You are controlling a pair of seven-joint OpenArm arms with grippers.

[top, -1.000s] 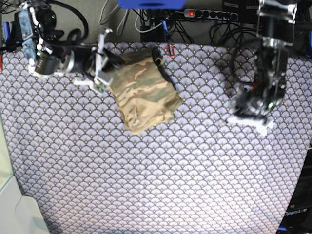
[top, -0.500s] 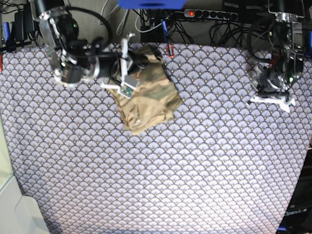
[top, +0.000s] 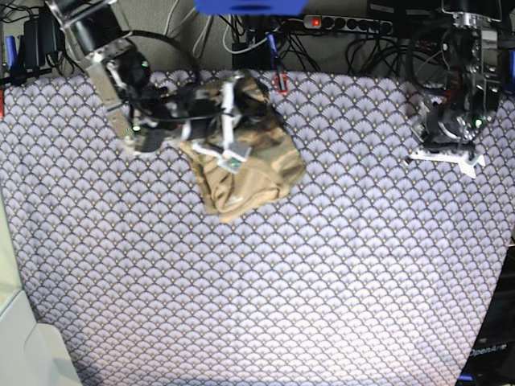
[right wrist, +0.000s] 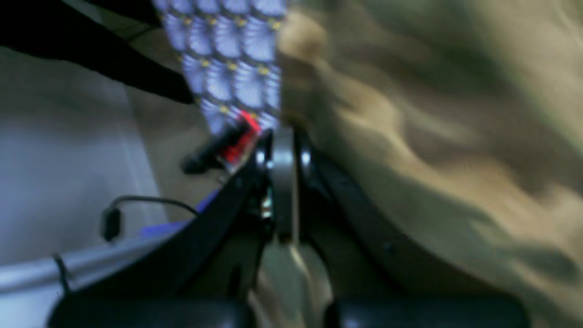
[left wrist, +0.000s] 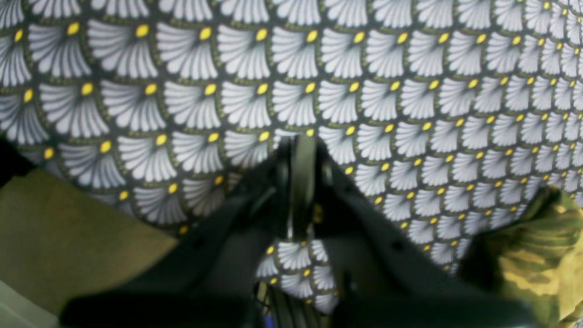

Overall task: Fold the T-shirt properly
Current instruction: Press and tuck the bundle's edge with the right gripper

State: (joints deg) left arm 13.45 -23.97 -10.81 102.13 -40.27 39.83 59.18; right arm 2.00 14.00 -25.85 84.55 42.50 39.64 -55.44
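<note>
l pincer [left wrist: 303, 141] shut; r pincer [right wrist: 284, 136] shut, r arm [top: 121, 88] reaching inward

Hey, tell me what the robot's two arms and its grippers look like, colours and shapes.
The right arm and left arm are jointed, in black and silvery metal parts. The black right gripper and black left gripper each taper to narrow fingertips.

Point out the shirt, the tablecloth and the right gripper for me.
Shirt [top: 245, 178]: base view, the front part of the folded bundle.
Tablecloth [top: 265, 305]: base view, bare part in front of the shirt.
Right gripper [right wrist: 284, 132]: right wrist view, between its fingertips.
</note>
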